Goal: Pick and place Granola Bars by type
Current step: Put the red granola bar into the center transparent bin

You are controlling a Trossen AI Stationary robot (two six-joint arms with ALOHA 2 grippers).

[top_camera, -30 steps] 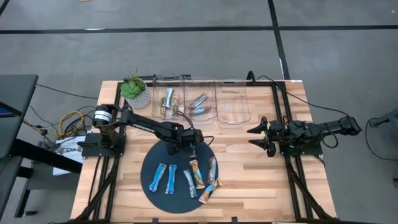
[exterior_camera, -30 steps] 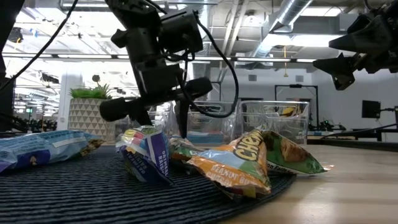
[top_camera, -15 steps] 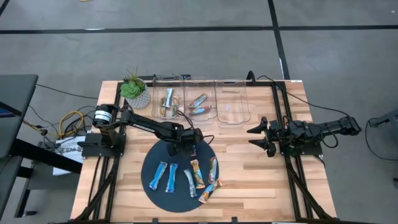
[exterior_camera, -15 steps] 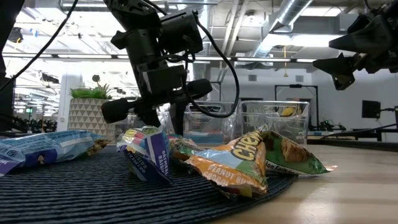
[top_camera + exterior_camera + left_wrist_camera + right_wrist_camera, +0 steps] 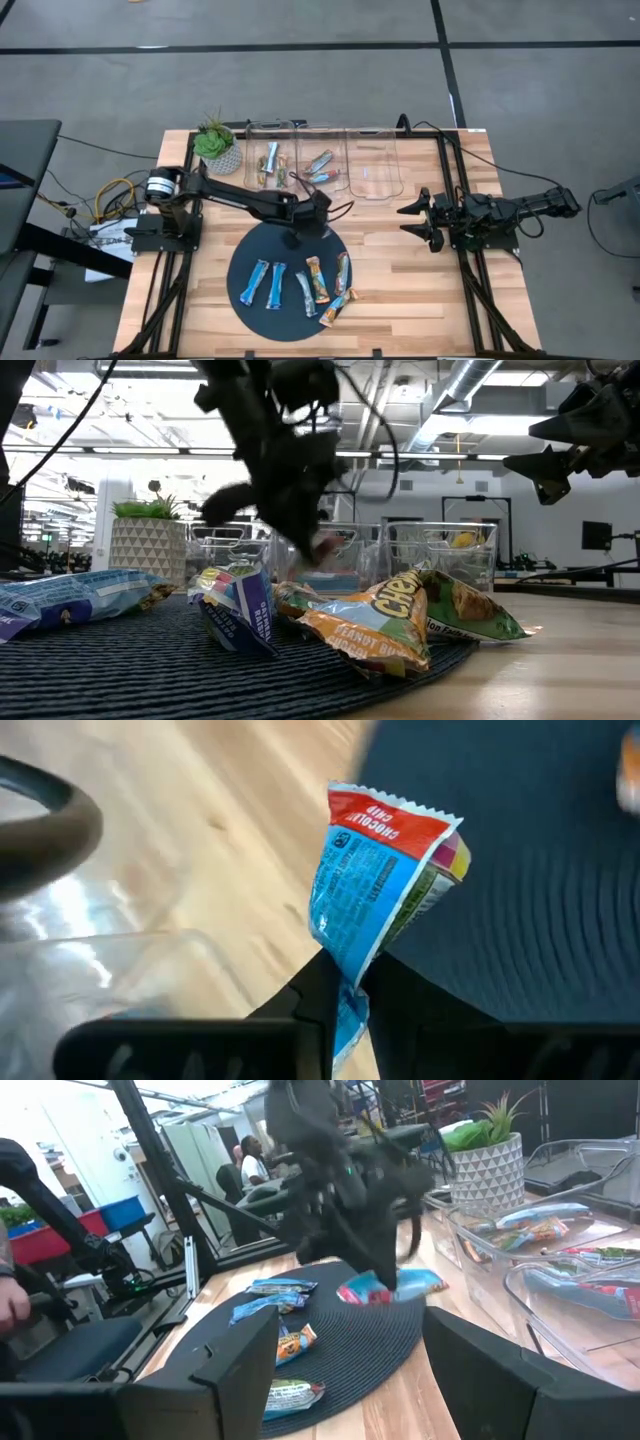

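Item: blue-and-red granola bar (image 5: 385,885), in transit by left gripper (image 5: 345,982).
We are pinching it near its middle, fingers nearly shut; its long axis is running straight ahead, the clear bins (image 5: 322,165) lying just beyond; right gripper (image 5: 420,218) is waiting well apart, its fingers spread, empty.

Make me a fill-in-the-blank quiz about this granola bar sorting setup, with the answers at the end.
1. The left hand is shut on a blue bar with a ____ end.
2. The loose bars lie on a round dark ____.
3. The right hand holds ____.
4. The potted plant stands beside the clear ____.

Answers: red; mat; nothing; bins
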